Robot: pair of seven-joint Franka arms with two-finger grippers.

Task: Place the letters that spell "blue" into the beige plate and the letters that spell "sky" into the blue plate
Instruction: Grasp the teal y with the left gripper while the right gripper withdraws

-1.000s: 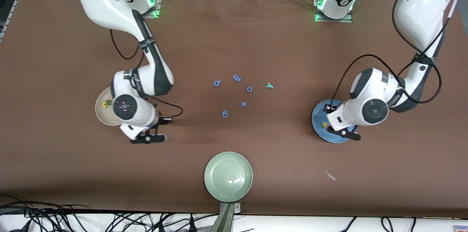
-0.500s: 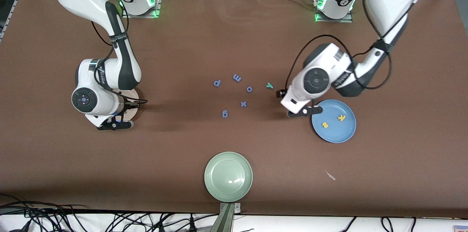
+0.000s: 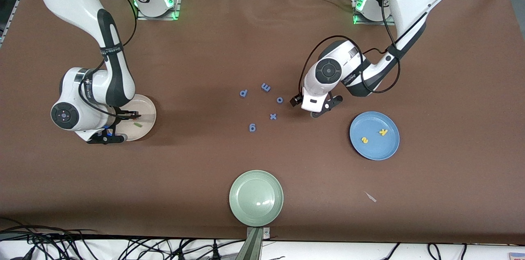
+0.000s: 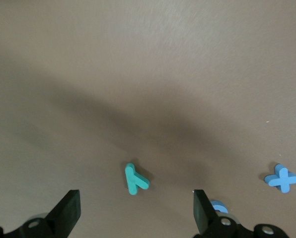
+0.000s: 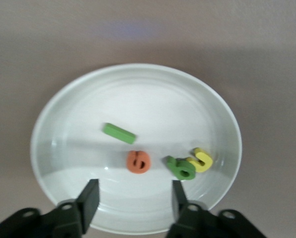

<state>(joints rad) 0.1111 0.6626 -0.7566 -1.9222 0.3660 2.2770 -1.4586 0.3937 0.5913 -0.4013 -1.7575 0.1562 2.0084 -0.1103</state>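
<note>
Under left claw, hidden y

A high front camera faces both arms; each wrist camera looks down, close over the table.

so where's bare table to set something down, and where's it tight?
Free: the wide stretch between the beige plate and the periwinkle letters; the strip between the pale green plate and the blue plate. Crowded: mid-table, where the open left gripper hangs over the teal y beside the periwinkle letters. Right gripper, open, hangs over the beige plate's rim.
</note>
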